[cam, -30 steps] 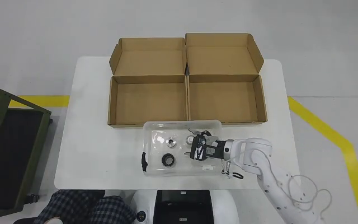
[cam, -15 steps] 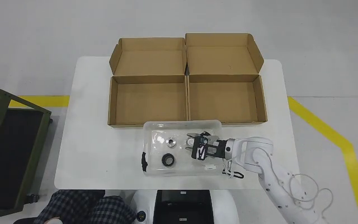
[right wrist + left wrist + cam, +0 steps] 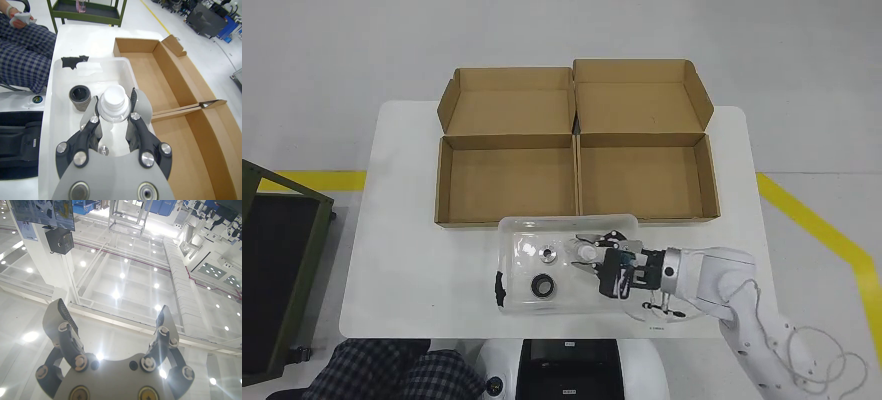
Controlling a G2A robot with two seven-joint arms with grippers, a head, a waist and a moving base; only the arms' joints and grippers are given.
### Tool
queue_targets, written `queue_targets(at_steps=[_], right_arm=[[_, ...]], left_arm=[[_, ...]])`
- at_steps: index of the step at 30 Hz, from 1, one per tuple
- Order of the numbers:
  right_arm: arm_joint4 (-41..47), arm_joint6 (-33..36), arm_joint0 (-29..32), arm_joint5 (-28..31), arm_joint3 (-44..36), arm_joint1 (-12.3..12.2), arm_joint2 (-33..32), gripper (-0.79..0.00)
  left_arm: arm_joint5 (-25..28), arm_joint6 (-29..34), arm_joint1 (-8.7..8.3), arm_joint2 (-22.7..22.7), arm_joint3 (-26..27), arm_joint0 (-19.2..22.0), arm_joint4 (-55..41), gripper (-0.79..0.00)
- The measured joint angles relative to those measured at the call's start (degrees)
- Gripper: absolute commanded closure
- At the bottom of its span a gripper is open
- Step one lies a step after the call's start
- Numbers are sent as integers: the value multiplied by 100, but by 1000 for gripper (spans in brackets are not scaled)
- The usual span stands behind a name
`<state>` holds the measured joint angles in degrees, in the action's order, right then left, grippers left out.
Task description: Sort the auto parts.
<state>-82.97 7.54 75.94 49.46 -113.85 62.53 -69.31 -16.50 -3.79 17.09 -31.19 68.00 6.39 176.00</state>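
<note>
One white stepped part [image 3: 114, 97] clenched in right hand [image 3: 114, 103], underside hidden; left hand [image 3: 111, 305] released

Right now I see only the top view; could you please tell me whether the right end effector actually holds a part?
Observer: Yes, the right end effector is closed on a white stepped part, one finger against each side.
Operator: Is anything crowding it?
Observer: A dark sleeve stands upright in the bin, close beside one finger.
Operator: And the left arm?
Observer: The left end effector is open, empty, aimed at the ceiling.
</note>
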Motion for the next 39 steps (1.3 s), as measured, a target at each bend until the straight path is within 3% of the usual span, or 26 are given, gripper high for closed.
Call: queue_targets(at_steps=[9, 21, 39], right_arm=[[716, -920, 131, 84, -216, -65, -601, 0], [1473, -1408, 209, -237, -400, -84, -1032, 0], [1647, -2115, 273, -222, -528, -100, -1339, 0]], left_arm=[[0, 0, 0, 0, 0, 0, 0, -785], [0, 0, 0, 0, 0, 0, 0, -785], [0, 0, 0, 0, 0, 0, 0, -785]])
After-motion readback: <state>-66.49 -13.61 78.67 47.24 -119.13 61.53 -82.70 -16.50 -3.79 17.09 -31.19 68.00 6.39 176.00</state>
